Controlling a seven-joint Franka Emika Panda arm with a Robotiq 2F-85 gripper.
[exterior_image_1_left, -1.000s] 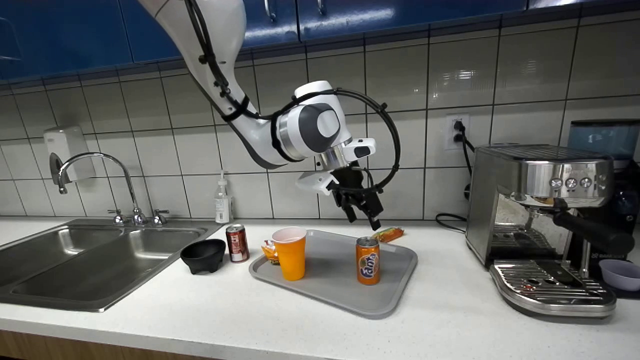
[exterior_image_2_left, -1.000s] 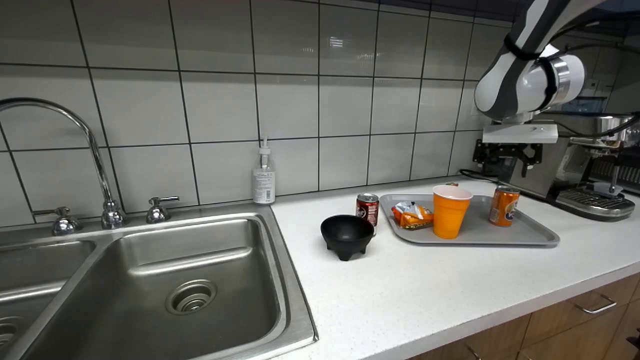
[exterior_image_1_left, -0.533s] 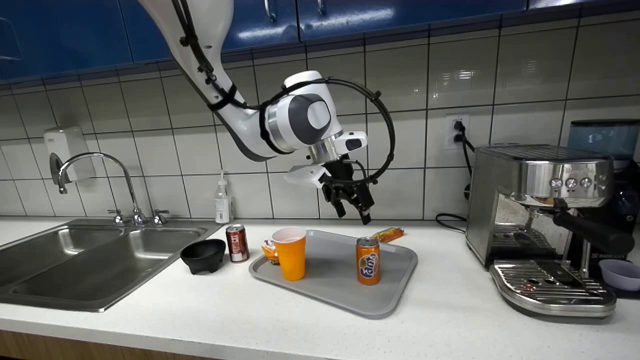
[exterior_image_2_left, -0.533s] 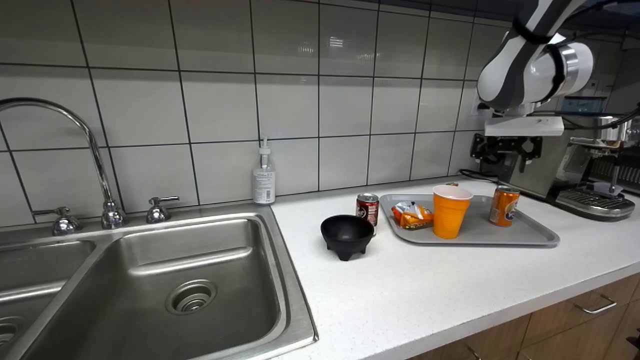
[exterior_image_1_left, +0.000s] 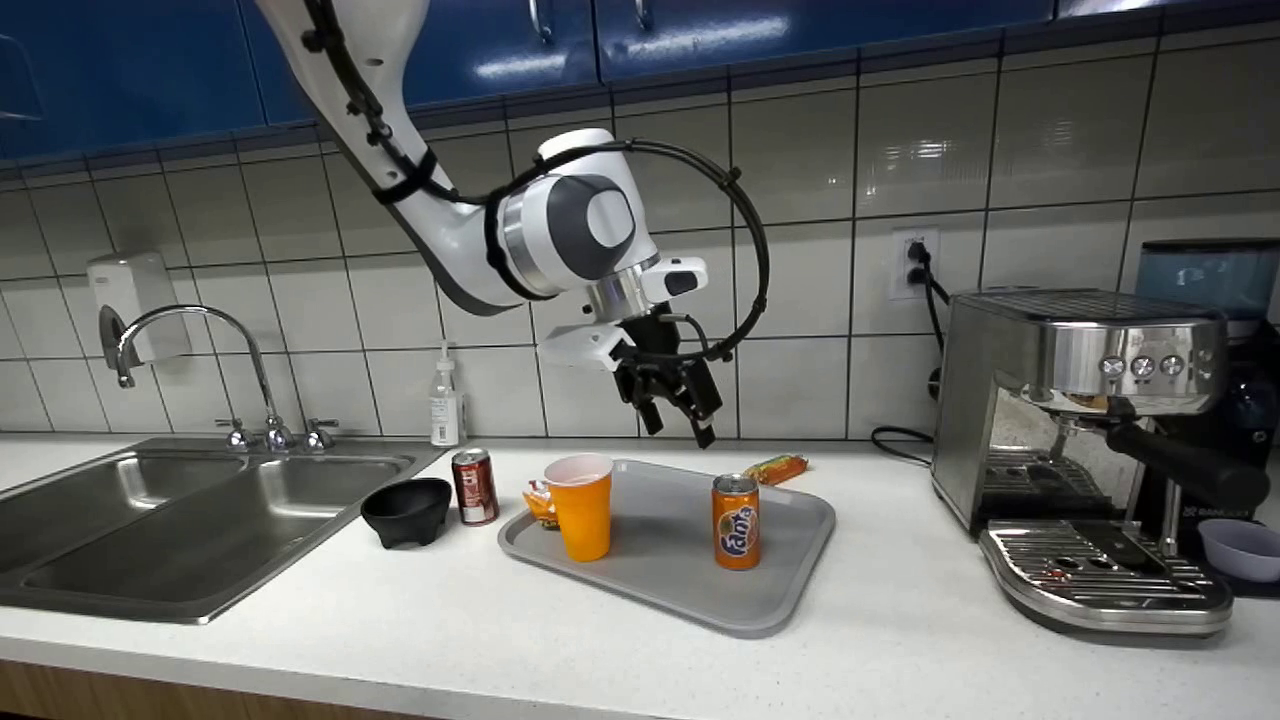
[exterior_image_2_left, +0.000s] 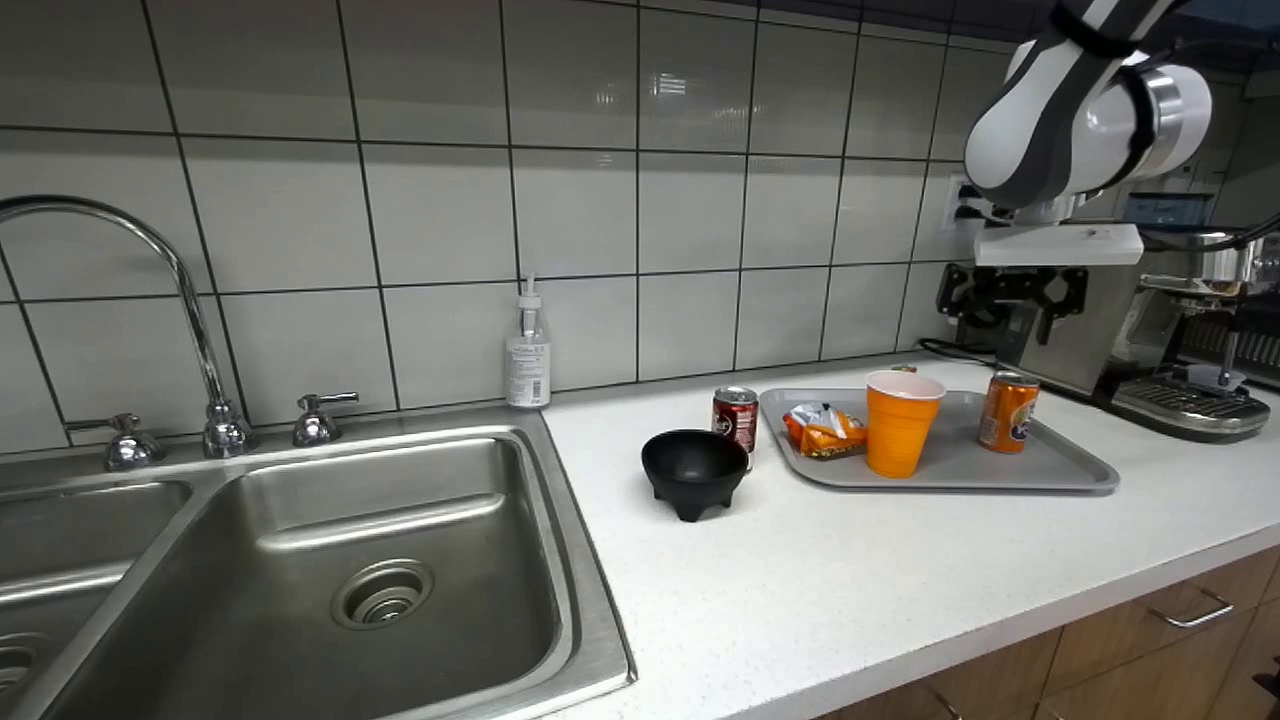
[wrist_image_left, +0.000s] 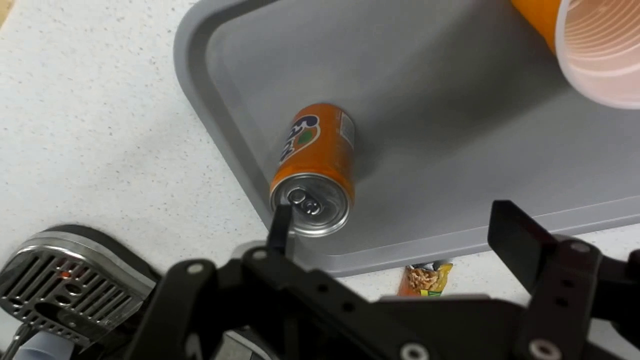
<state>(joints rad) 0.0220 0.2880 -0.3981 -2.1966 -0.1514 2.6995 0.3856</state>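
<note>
Currently, the black two-fingered gripper (exterior_image_1_left: 679, 432) hangs in the air, spread wide. Near and lower, the orange cylindrical metal Fanta can (wrist_image_left: 317, 162) stands upright on the grey rectangular tray (exterior_image_1_left: 660, 550). This tray carries also the tall orange cup (exterior_image_1_left: 583, 515), pale inside. Farther, the dark red metal can (exterior_image_1_left: 476, 487) stands upon the white speckled counter (exterior_image_1_left: 400, 640).

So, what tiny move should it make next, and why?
Perhaps a small sideways shift of the open, empty end effector toward the orange plastic cup: in the wrist view one finger slightly overlaps the Fanta can, so lowering here might knock it.
</note>
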